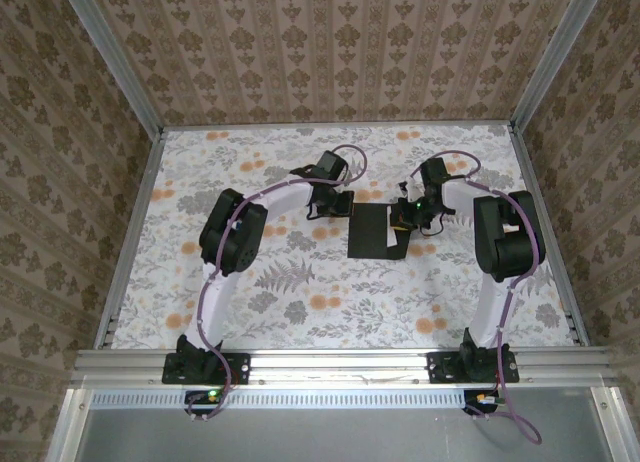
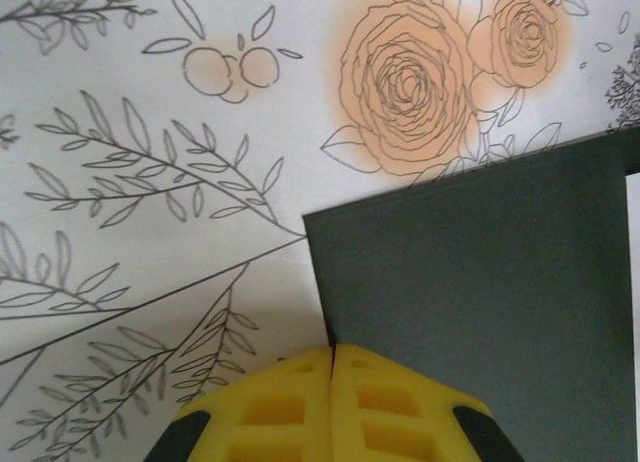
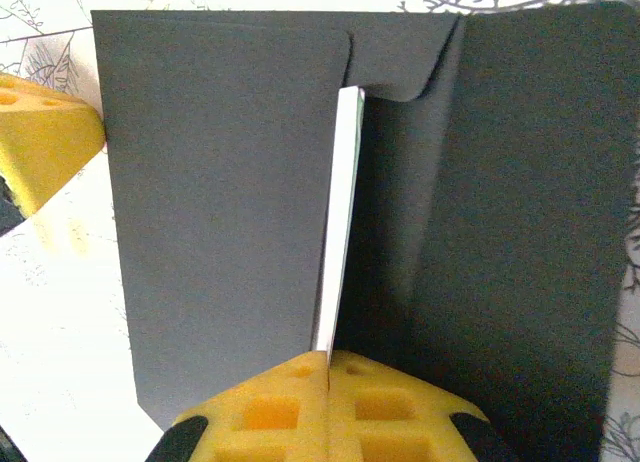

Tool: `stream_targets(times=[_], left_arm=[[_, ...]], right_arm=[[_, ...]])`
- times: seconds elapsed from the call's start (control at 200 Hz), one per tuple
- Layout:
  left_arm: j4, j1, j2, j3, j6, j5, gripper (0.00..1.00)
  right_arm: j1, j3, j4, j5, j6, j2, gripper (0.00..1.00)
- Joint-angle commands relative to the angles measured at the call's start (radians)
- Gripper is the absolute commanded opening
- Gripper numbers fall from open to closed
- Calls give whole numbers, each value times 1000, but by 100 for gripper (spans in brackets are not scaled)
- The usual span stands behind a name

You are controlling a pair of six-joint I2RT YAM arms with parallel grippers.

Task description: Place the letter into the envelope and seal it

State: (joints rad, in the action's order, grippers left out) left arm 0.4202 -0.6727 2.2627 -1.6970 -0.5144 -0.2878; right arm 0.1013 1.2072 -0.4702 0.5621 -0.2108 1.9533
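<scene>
The black envelope (image 1: 368,234) lies flat mid-table with its flap (image 3: 530,232) folded open to the right. My left gripper (image 2: 333,350) is shut, its yellow fingers (image 2: 270,402) closed on the envelope (image 2: 480,282) at its left edge near a corner. My right gripper (image 3: 328,357) is shut on the white letter (image 3: 340,232), which shows edge-on. The letter's far end sits in the envelope (image 3: 220,202) mouth under the flap fold. From above, the left gripper (image 1: 337,204) and right gripper (image 1: 408,219) flank the envelope.
The floral tablecloth (image 1: 300,302) covers the table between metal rails (image 1: 130,242). A yellow finger of the left gripper (image 3: 40,132) shows at the envelope's left side in the right wrist view. Both arms arch over the middle of the table.
</scene>
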Motion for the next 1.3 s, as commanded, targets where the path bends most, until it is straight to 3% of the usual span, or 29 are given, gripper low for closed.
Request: stream_targets(times=[0.0, 0.515, 0.83, 1.295], left_arm=[[-5, -26, 24, 27, -51, -22, 0], [-7, -28, -14, 97, -131, 9, 0], [-6, -24, -23, 121, -145, 15, 0], [-17, -20, -27, 131, -169, 10, 0]], right_arm=[[13, -17, 37, -13, -45, 8, 0], [11, -73, 84, -99, -145, -37, 2], [-21, -79, 60, -48, -157, -57, 19], [-39, -122, 91, 9, -175, -61, 20]])
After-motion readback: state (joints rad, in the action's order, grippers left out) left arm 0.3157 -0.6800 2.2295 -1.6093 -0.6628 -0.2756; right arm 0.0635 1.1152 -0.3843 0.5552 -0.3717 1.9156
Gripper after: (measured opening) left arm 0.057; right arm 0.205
